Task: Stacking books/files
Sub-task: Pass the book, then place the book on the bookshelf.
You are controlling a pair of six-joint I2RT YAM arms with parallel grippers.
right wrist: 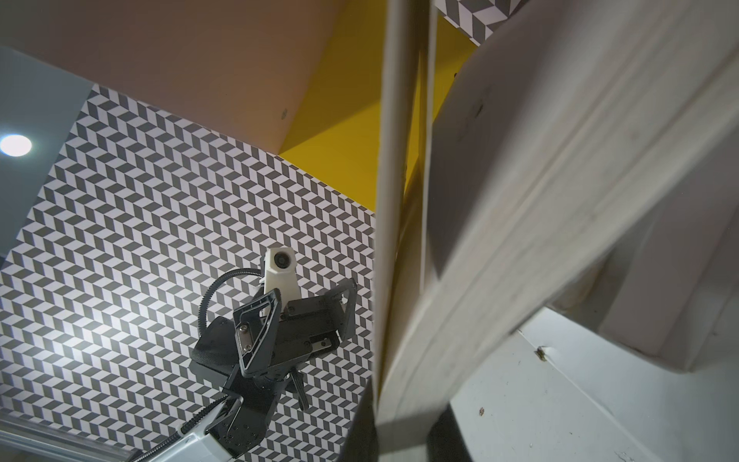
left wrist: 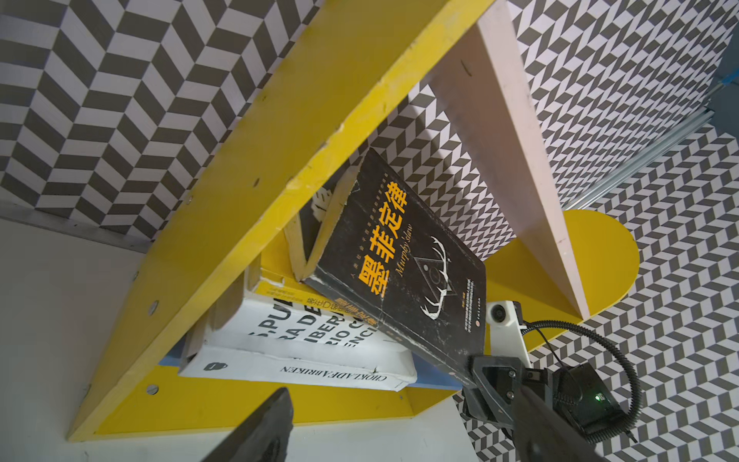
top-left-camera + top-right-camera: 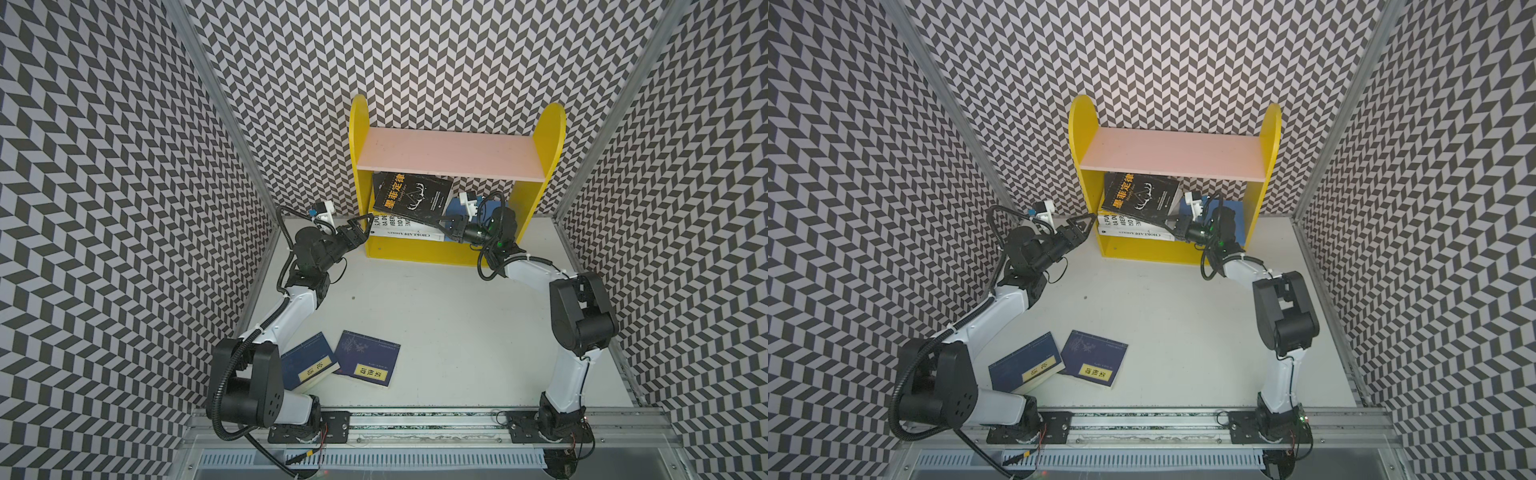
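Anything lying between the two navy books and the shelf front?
Nothing visible: the table between the two navy books and the shelf is bare. Inside, though, the right hand holds the black book tilted over the white books, and the left arm overhangs one navy book.

Yellow shelf (image 3: 415,251), pink board (image 3: 449,153); black book (image 3: 415,199), orange lettering; navy books (image 3: 309,361); grey-white chevron walls (image 3: 104,166).
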